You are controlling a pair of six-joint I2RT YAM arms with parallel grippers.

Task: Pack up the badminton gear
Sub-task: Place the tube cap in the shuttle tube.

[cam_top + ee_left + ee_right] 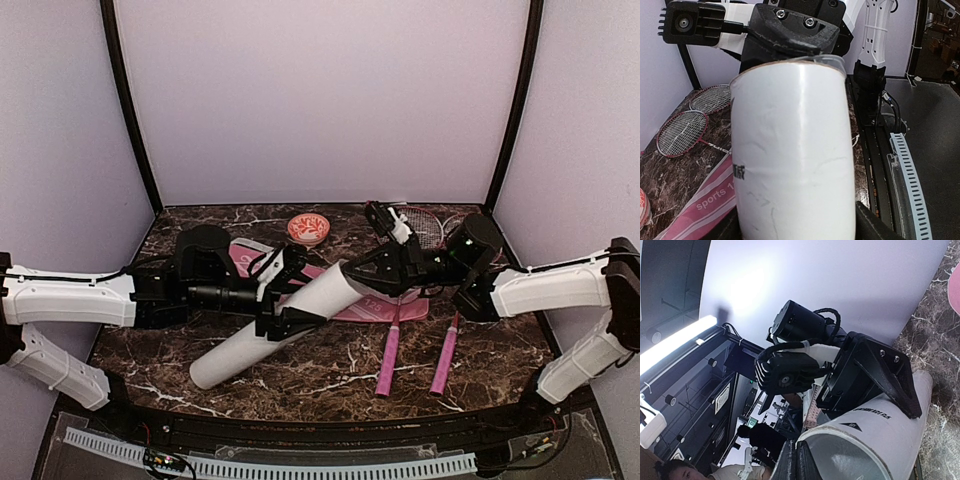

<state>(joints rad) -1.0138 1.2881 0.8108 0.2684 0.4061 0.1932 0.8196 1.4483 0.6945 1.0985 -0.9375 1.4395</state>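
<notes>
While the left end effector (285, 300) clamps the long white tube (240, 348) across its middle, jaws spread wide round the barrel, we note that the hold is on a smooth, round wall. Any twist from the other arm could roll or slide the tube in that grip.

Right end effector (349, 273): fully closed, tips at the tube's raised far mouth. We see nothing between them. A clear cap (850, 460) seems to sit on that mouth; we are not certain.

Tube slanted, near end low over the counter (330, 385); touching or just above, we cannot tell.

Risks as we judge them:
- Off-centre push on the tube's rim by the right tips would lever the tube in the left grip, and its low end would skid.
- Both end effectors crowd the tube's upper half, so a small misjudged move knocks them together.
- If the tube slips free, it lands on the pink racket cover (385, 308) lying under its upper half, then may roll right into the two rackets (388, 360) just beside it.

Small patterned bowl (308, 229) beyond the tube, apart from it.

No shuttlecocks in view. If they are inside the tube and the cap is loose, tipping the mouth down would spill them.
</notes>
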